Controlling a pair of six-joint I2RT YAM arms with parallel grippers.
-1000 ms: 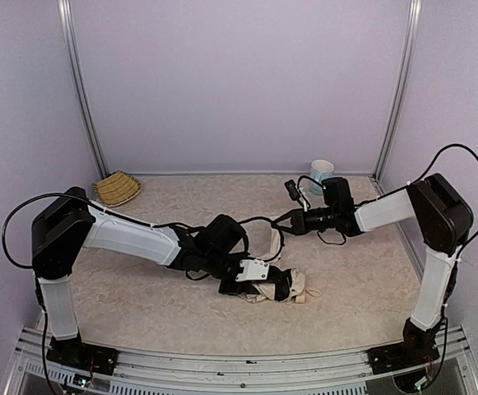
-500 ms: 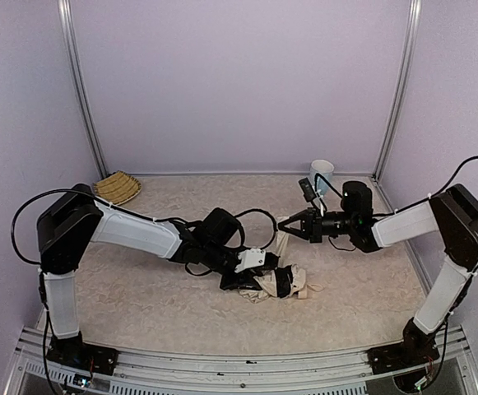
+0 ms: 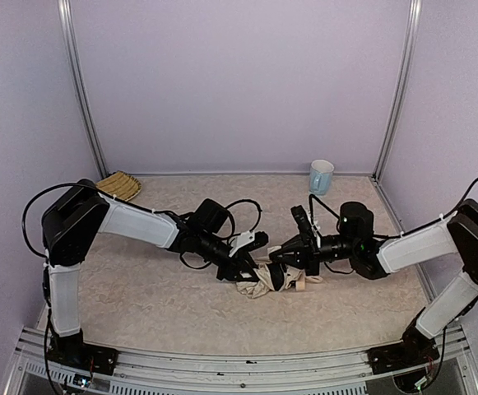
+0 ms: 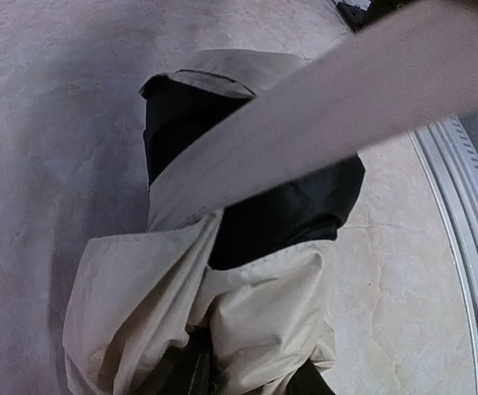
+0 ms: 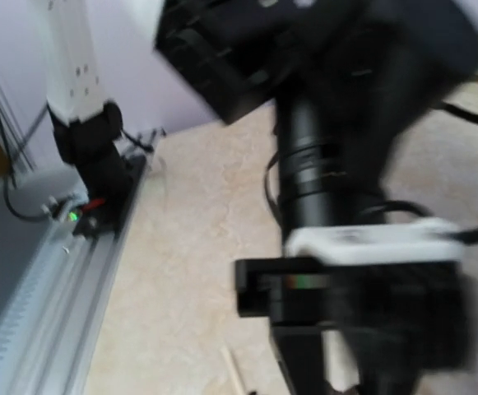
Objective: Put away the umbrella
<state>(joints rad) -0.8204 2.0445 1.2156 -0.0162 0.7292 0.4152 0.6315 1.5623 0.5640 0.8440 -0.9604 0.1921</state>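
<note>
The umbrella (image 3: pixel 263 286) lies as a crumpled cream bundle with a black band on the table, between the two arms. In the left wrist view its cream fabric (image 4: pixel 255 313) fills the lower frame, with a black part (image 4: pixel 280 206) above it and a cream strap (image 4: pixel 321 107) stretched diagonally to the upper right. My left gripper (image 3: pixel 252 271) is down on the bundle, and fabric is bunched between its dark fingers (image 4: pixel 181 374). My right gripper (image 3: pixel 278 255) is raised, right beside the bundle's upper right. Its fingers do not show in the blurred right wrist view.
A woven straw basket (image 3: pixel 117 187) sits at the back left corner. A light blue mug (image 3: pixel 321 175) stands at the back right. The right wrist view shows the left arm's wrist (image 5: pixel 345 206) close ahead and the metal rail (image 5: pixel 58 271) at the table's near edge.
My right arm has moved toward the table's near edge and risen a little. My left arm has shifted its wrist a little back while staying on the bundle.
</note>
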